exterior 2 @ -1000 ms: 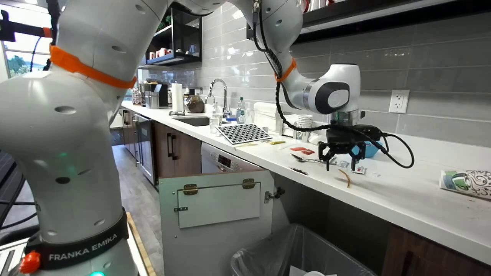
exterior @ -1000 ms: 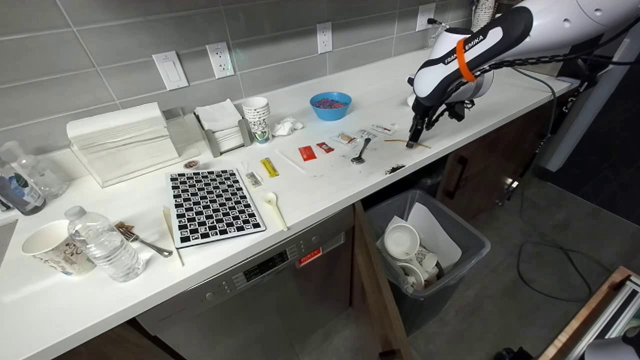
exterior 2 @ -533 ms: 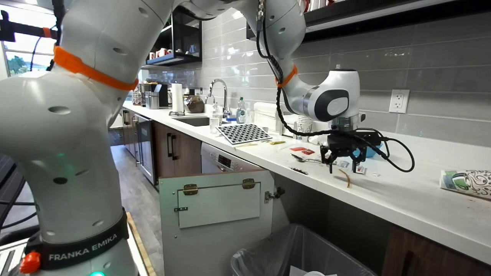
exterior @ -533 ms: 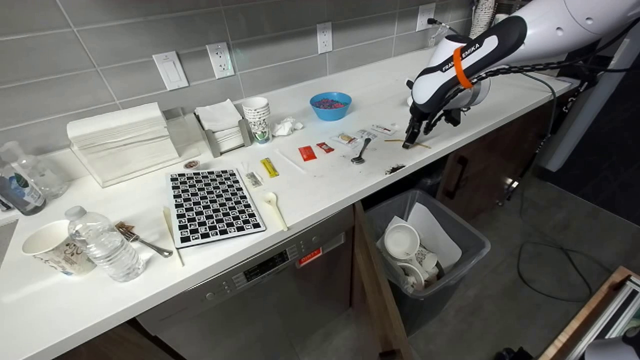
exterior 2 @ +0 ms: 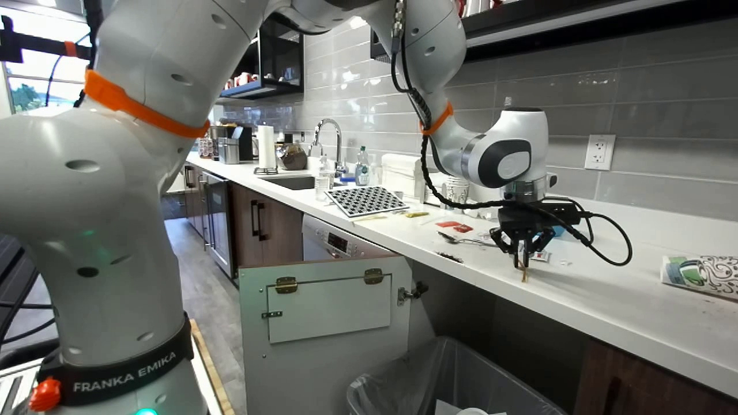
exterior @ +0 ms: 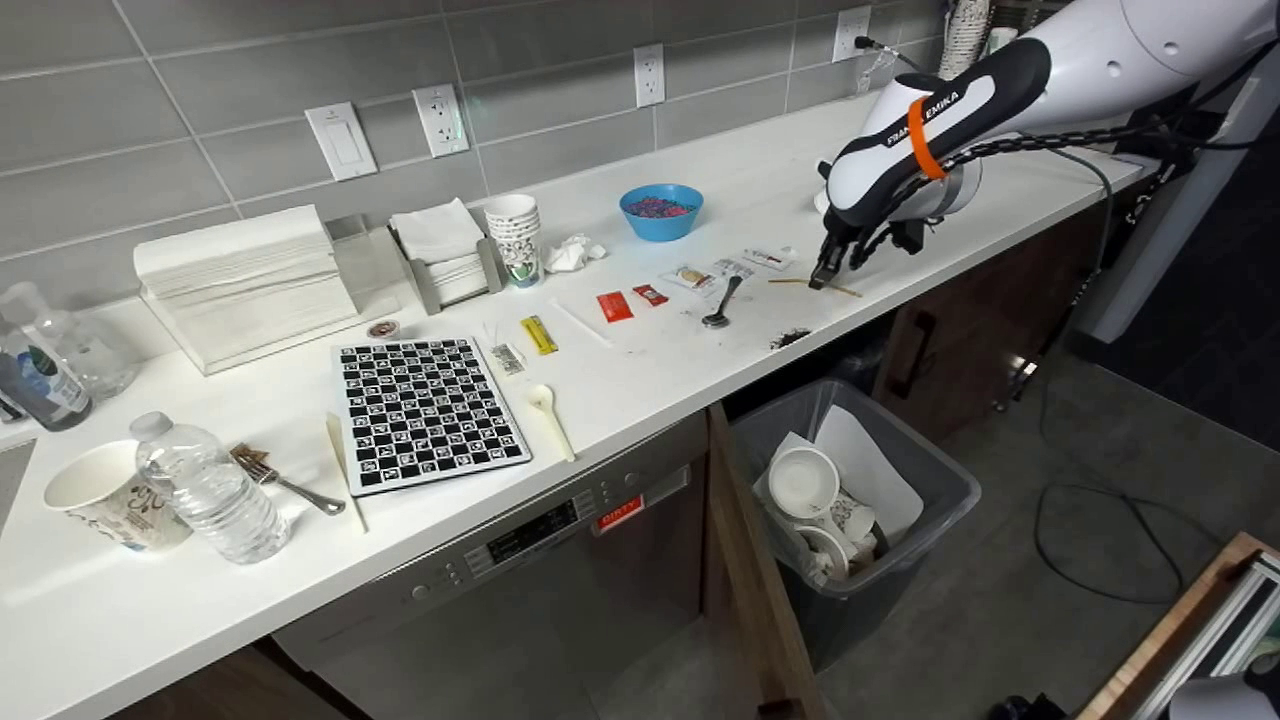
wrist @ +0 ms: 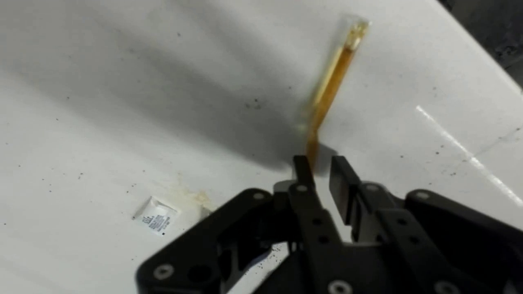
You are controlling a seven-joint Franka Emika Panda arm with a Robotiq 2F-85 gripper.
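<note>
A thin brown stick (wrist: 334,79), pale and shiny at its far end, lies on the white counter and runs up to my fingertips in the wrist view. My gripper (wrist: 320,163) is partly closed over its middle, with a narrow gap between the fingers. The stick passes beside the left-hand finger (wrist: 303,169); whether either finger touches it I cannot tell. In both exterior views the gripper (exterior 2: 522,262) points down just above the counter, at the stick (exterior: 849,292). A small white packet (wrist: 155,215) lies to the left in the wrist view.
A metal spoon (exterior: 716,319), red packets (exterior: 616,306) and a blue bowl (exterior: 662,228) stand along the counter. Dark crumbs (exterior: 790,338) lie near its front edge. Below is an open cabinet with a lined bin (exterior: 960,490). A patterned cup (exterior 2: 700,276) lies on its side.
The fingers have drawn together from a wide spread to a narrow gap. The gripper has moved slightly lower and toward the stick. The stick looks unmoved on the counter.
</note>
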